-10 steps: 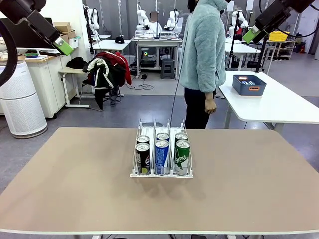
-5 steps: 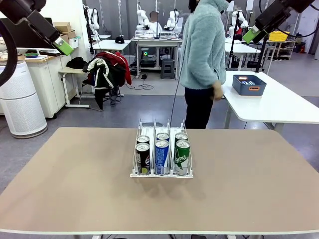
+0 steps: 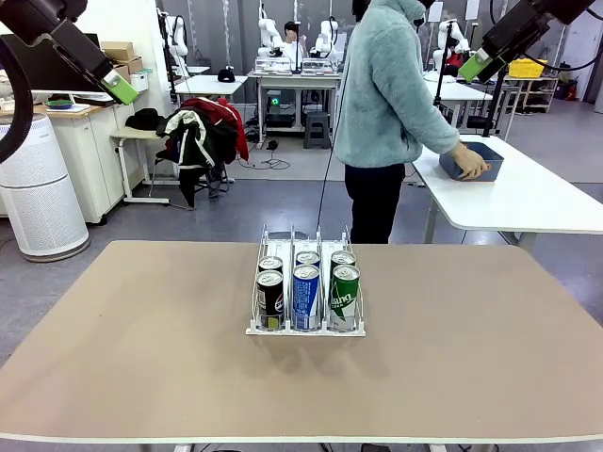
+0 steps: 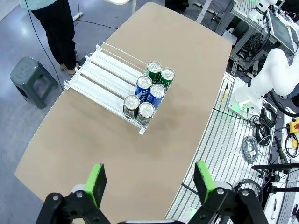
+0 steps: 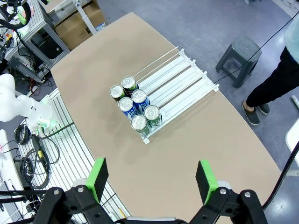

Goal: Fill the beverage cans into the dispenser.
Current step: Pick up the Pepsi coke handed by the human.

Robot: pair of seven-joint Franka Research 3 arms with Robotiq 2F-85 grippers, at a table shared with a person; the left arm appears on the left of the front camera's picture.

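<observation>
The dispenser (image 3: 305, 247) stands mid-table with several beverage cans in its front end: a black one (image 3: 270, 299), a blue one (image 3: 305, 298) and a green one (image 3: 344, 298) in front, one more behind each. My left gripper (image 3: 119, 88) hangs open, high at the upper left, far above the table. My right gripper (image 3: 476, 65) hangs open, high at the upper right. From above, the left wrist view shows the dispenser (image 4: 105, 77) and cans (image 4: 148, 93) beyond my open left gripper (image 4: 150, 181). The right wrist view shows dispenser (image 5: 177, 79), cans (image 5: 135, 108) and open right gripper (image 5: 152, 179).
A person in a pale teal fleece (image 3: 386, 94) stands behind the table's far edge, one hand (image 3: 468, 162) on a dark-blue bin (image 3: 488, 156) on a white side table (image 3: 528, 202). The brown table (image 3: 141, 330) is bare around the dispenser.
The person has turned and stretched a hand out to the dark-blue bin on the side table. Both arms and the cans have stayed still.
</observation>
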